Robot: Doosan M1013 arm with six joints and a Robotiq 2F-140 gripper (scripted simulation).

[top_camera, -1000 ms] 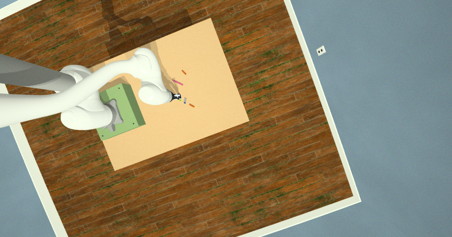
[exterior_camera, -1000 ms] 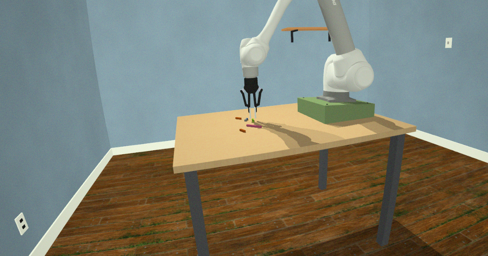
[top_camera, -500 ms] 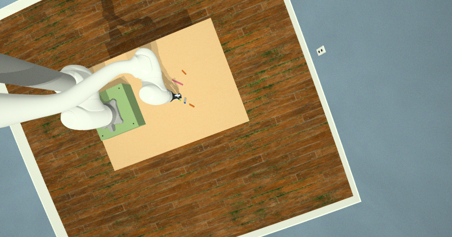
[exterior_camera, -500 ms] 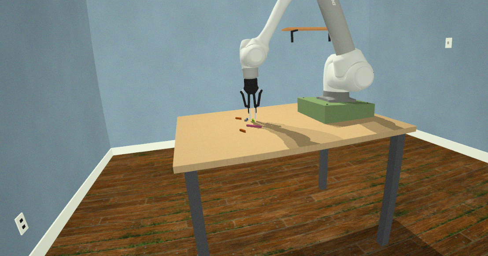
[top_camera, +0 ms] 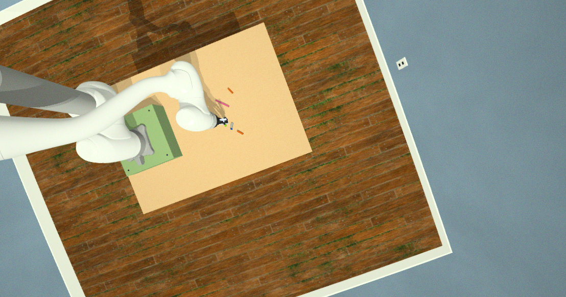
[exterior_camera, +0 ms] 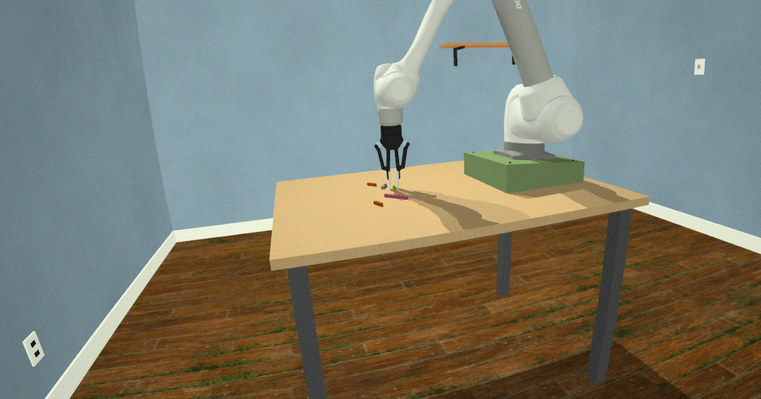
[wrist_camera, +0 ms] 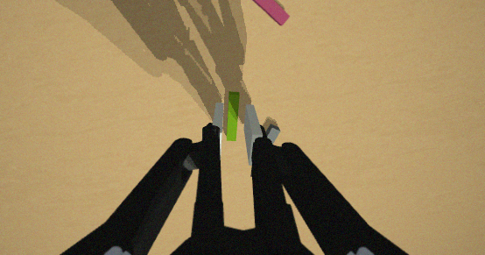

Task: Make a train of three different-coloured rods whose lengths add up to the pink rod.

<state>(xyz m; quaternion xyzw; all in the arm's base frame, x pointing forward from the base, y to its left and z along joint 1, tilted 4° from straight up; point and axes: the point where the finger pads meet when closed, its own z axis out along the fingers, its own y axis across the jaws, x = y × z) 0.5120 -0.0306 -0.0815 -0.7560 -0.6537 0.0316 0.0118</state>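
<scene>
My gripper (wrist_camera: 234,116) points straight down at the table, its fingers set narrowly on either side of a lime rod (wrist_camera: 233,115), with a small gap on each side. The rod lies flat on the table; it also shows in the top view (top_camera: 225,125) and the side view (exterior_camera: 394,187). The pink rod (wrist_camera: 263,1) (top_camera: 221,103) lies a little further off. A grey rod (top_camera: 231,124) with a small blue rod (top_camera: 231,129) at its end lies just beside the gripper (top_camera: 223,121). Its end shows by the right finger in the wrist view (wrist_camera: 271,131).
Two orange rods lie on the table, one beyond the pink rod (top_camera: 230,90) and one past the grey rod (top_camera: 239,132). The arm's green base block (top_camera: 152,138) stands at the table's other end.
</scene>
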